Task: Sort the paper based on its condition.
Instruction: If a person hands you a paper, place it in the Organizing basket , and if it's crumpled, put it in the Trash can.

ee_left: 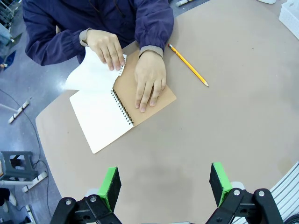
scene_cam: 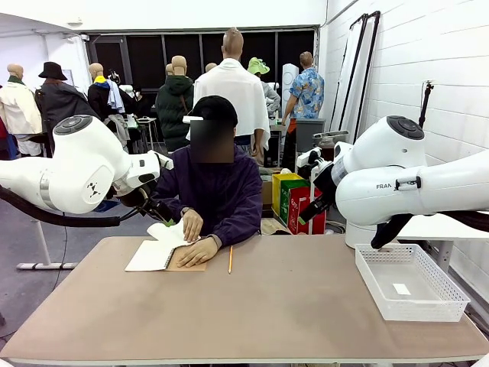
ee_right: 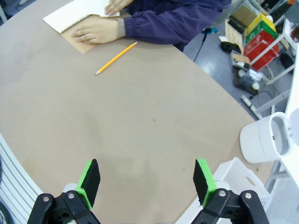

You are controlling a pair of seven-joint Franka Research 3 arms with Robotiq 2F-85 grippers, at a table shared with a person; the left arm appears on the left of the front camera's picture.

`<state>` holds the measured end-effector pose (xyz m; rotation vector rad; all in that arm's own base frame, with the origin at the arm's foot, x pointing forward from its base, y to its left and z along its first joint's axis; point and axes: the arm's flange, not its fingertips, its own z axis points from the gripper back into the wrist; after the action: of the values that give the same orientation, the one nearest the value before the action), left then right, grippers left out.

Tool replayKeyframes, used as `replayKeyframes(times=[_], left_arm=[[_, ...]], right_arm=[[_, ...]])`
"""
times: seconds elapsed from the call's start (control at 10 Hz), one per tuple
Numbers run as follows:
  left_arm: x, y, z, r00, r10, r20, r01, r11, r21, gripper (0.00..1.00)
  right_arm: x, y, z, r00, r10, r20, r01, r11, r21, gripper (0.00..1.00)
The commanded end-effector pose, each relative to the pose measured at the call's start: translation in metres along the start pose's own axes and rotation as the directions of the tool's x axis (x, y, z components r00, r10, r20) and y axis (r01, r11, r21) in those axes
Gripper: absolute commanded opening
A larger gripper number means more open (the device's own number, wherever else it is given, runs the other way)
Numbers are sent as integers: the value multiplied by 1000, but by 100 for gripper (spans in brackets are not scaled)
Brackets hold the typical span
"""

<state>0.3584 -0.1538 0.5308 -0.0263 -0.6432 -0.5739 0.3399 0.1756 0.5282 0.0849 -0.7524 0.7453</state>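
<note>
Right now both grippers are hanging wide open over bare table [scene_cam: 290, 306]: the left gripper [ee_left: 165, 183] is spreading its green pads with nothing between them, and the right gripper [ee_right: 146, 181] is doing the same, so neither is holding anything. Off to the robot's right the white basket [scene_cam: 409, 283] is sitting near the table edge. Farther across, a pencil [ee_left: 188, 65] is lying just beside the notebook [ee_left: 100, 119]. The paper [ee_left: 88, 74] is lifting off the notebook under one of the person's hands [ee_left: 108, 49], while the other hand [ee_left: 150, 81] is pressing down the brown cover. Whether the sheet is fully free I cannot tell. Reaching in now is probably risking a knock against those hands or the pencil. A thin sheet pinched hard is likely to crease, spoiling the very condition being judged.
</note>
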Motion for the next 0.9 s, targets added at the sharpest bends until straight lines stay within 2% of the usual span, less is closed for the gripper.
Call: replayKeyframes(times=[0.0,0.8], left_arm=[[1,0,0,1000,-7,10,7,1000,7,100],[1,0,0,1000,-7,10,7,1000,7,100]], right_arm=[[0,-1,0,1000,0,0,0,1000,1,100],[0,-1,0,1000,0,0,0,1000,1,100]])
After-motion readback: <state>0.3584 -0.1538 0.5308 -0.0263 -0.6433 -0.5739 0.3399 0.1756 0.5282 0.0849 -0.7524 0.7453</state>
